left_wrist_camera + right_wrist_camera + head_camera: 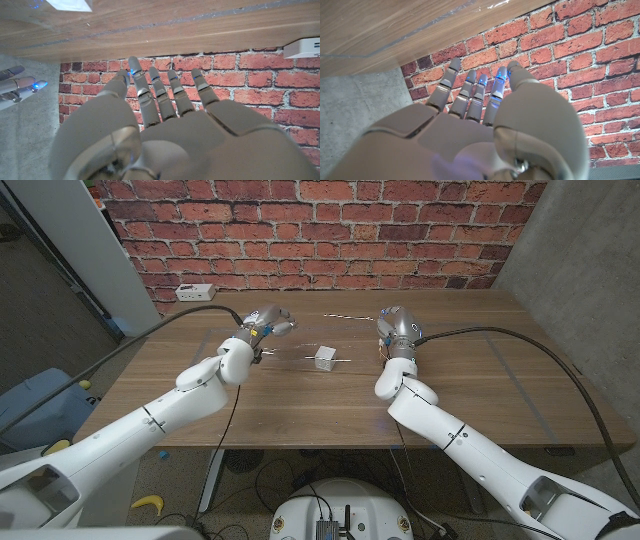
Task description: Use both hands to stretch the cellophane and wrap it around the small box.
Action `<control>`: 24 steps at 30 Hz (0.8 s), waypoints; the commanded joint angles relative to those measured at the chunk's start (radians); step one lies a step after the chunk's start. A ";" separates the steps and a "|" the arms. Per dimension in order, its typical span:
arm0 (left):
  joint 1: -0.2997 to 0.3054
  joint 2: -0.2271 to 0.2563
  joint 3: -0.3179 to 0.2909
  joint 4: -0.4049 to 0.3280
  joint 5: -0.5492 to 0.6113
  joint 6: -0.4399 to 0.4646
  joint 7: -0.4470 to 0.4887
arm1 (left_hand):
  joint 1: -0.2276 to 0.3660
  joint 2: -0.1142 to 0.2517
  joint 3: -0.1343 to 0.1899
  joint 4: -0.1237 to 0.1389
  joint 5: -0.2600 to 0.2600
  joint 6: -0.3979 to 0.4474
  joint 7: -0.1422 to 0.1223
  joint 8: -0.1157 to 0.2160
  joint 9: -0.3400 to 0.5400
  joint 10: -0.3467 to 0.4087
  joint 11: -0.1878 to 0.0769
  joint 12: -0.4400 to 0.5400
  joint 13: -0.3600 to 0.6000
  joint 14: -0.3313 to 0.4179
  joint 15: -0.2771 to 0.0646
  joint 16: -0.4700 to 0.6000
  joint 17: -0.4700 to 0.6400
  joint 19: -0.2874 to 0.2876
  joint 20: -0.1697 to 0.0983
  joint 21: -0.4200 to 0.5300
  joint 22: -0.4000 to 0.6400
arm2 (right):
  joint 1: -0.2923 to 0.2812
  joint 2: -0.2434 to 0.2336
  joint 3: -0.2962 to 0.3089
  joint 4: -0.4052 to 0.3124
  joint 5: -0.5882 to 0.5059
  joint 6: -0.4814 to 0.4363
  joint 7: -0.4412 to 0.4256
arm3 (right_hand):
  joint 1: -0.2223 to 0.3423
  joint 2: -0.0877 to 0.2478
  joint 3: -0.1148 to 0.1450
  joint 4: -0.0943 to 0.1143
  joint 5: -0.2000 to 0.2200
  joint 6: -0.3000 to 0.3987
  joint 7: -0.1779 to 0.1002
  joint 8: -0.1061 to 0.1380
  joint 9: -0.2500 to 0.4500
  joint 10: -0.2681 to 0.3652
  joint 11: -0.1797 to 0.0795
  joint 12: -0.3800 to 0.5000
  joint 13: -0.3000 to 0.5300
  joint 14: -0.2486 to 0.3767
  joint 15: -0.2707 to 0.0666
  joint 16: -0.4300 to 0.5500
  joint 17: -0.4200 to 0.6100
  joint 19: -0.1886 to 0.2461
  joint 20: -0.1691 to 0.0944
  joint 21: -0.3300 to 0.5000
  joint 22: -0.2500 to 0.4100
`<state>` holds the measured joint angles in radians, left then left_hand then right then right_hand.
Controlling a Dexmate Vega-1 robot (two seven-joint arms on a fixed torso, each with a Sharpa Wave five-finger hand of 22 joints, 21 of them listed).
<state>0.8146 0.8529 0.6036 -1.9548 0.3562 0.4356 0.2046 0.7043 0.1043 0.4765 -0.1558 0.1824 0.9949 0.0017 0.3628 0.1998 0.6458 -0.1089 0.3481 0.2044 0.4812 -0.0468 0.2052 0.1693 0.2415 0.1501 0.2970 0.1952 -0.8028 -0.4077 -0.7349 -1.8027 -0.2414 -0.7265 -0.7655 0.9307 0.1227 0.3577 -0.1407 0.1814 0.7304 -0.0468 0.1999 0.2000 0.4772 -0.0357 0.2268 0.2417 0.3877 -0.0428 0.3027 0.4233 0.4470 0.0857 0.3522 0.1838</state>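
Note:
A small white box [324,359] stands near the middle of the wooden table [470,370]; its corner also shows in the left wrist view [70,4]. Faint glints of clear cellophane [340,315] run behind the box and beside it, and a shiny cellophane edge [470,6] lies on the wood. My left hand [268,324] hovers to the left of the box and a little behind it, with its fingers [160,92] partly curled, apart and holding nothing. My right hand [395,328] hovers to the right of the box, its fingers [470,95] also partly curled and empty.
A white power strip [195,292] lies at the table's back left, seen too in the left wrist view [304,48]. A brick wall [320,230] stands behind the table. A blue bin [35,395] sits on the floor at the left.

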 commanded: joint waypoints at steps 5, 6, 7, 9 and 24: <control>0.103 0.082 -0.071 -0.091 -0.031 -0.036 -0.042 | -0.023 -0.013 -0.003 0.006 -0.004 -0.011 0.008 -0.046 -0.005 0.042 0.016 -0.004 0.001 0.102 -0.097 0.011 0.005 0.098 0.004 0.030 0.001 | -0.018 -0.014 -0.021 -0.041 -0.063 -0.059 0.025 | 0.000 0.003 0.003 -0.004 0.001 0.001 -0.002 0.000 0.001 0.005 -0.002 0.005 0.001 0.010 -0.043 -0.004 0.003 0.011 0.001 0.005 0.003; 0.105 0.085 -0.072 -0.093 -0.032 -0.034 -0.048 | -0.025 -0.011 -0.001 0.006 -0.003 -0.016 0.007 -0.052 -0.006 0.043 0.021 -0.006 0.002 0.115 -0.097 0.013 0.005 0.114 -0.001 0.036 0.002 | -0.019 -0.015 -0.022 -0.043 -0.065 -0.060 0.028 | 0.000 0.003 0.003 -0.003 0.001 0.000 -0.002 0.000 0.001 0.004 -0.002 0.004 0.001 0.010 -0.044 -0.004 0.003 0.011 0.001 0.005 0.003; 0.106 0.090 -0.072 -0.098 -0.033 -0.029 -0.060 | -0.025 -0.009 0.001 0.006 -0.002 -0.017 0.008 -0.056 -0.006 0.047 0.024 -0.007 0.002 0.125 -0.091 0.014 0.005 0.124 -0.008 0.040 0.003 | -0.020 -0.013 -0.022 -0.044 -0.066 -0.064 0.028 | -0.002 0.003 0.003 -0.002 0.001 0.000 -0.002 -0.001 0.001 0.004 -0.002 0.004 0.001 0.010 -0.043 -0.004 0.004 0.011 0.001 0.005 0.003; 0.107 0.096 -0.071 -0.103 -0.036 -0.021 -0.079 | -0.028 -0.007 0.003 0.006 -0.001 -0.015 0.010 -0.062 -0.006 0.061 0.027 -0.006 0.003 0.143 -0.086 0.015 0.005 0.143 -0.024 0.048 0.004 | -0.021 -0.016 -0.025 -0.046 -0.072 -0.065 0.031 | -0.003 0.003 0.003 -0.002 0.000 0.000 -0.002 0.000 0.001 0.004 -0.002 0.004 0.001 0.010 -0.044 -0.005 0.004 0.012 0.001 0.005 0.003; 0.032 0.125 -0.010 -0.117 -0.041 0.093 -0.297 | -0.037 0.051 0.048 0.013 0.013 -0.043 0.049 -0.109 -0.005 0.080 0.060 -0.029 0.005 0.177 -0.069 -0.008 0.002 0.181 -0.058 0.070 0.011 | -0.050 -0.072 -0.052 -0.128 -0.130 -0.118 0.083 | -0.016 0.002 0.003 0.002 -0.001 -0.017 -0.004 -0.007 0.001 -0.003 -0.001 0.000 0.001 0.009 -0.042 -0.008 0.002 0.012 0.002 0.004 0.003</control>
<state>0.8919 0.9580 0.5567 -2.0610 0.3225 0.4605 0.0417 0.6651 0.1392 0.5121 -0.1433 0.1865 0.9705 0.0435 0.2655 0.1923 0.7379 -0.0564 0.3294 0.2072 0.6751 -0.0658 0.2097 0.1720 0.4339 0.0894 0.3668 0.2030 -0.8341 -0.4397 -0.7658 -1.8700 -0.3289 -0.7994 -0.7245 0.9252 0.1281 0.3577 -0.1407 0.1814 0.7255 -0.0511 0.1957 0.2001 0.4771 -0.0357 0.2268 0.2418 0.3877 -0.0428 0.2957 0.4245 0.4469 0.0858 0.3522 0.1837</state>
